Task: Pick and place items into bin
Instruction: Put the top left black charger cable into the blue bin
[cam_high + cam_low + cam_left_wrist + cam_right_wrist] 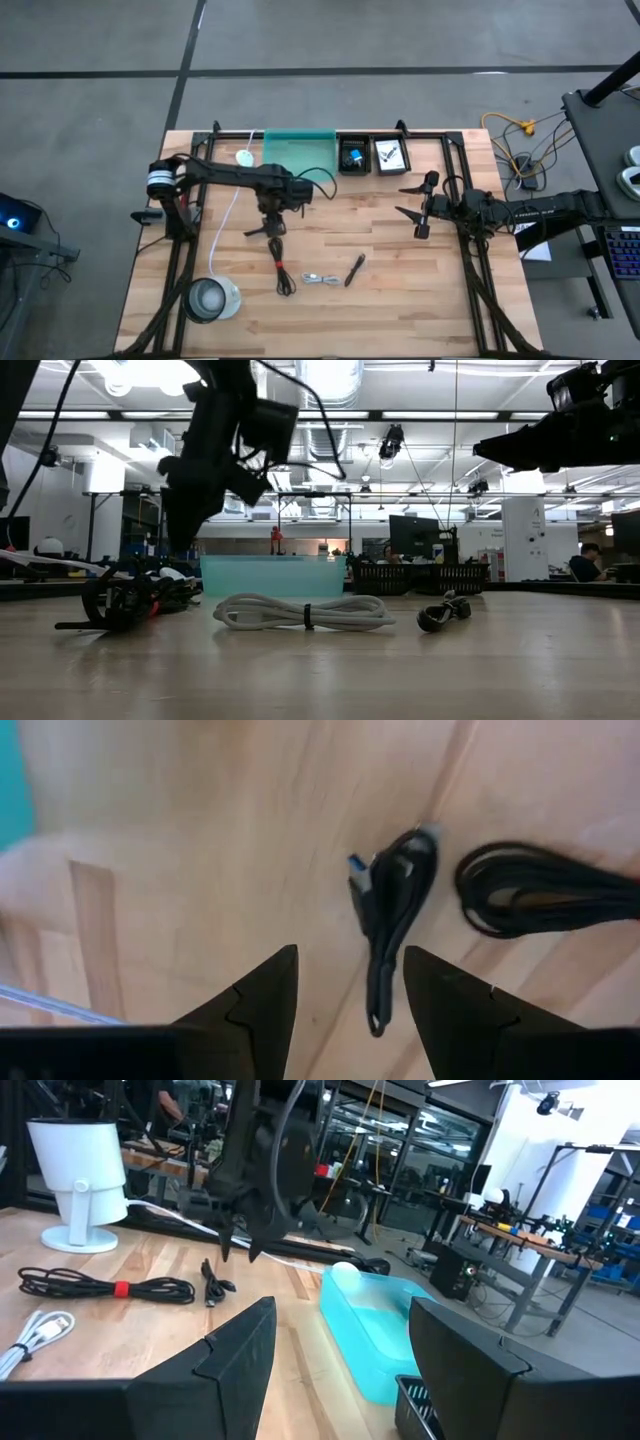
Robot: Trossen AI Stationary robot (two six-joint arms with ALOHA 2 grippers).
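The left gripper (266,229) hangs in the middle of the frame, fingers partly open and holding nothing. Just below it a small black cable (388,920) lies on the wooden worktop (400,290). A black cable with a red tie (283,274) and a silvery cable (320,279) lie lower down. The teal bin (297,152) sits at the top. The right gripper (414,201) waits at the right, partly open.

left arm: reaches from left edge toward surface centre, left gripper (267,229) pointing down, jaws apart, empty | right arm: in from right edge, right gripper (411,204) raised, jaws apart, empty
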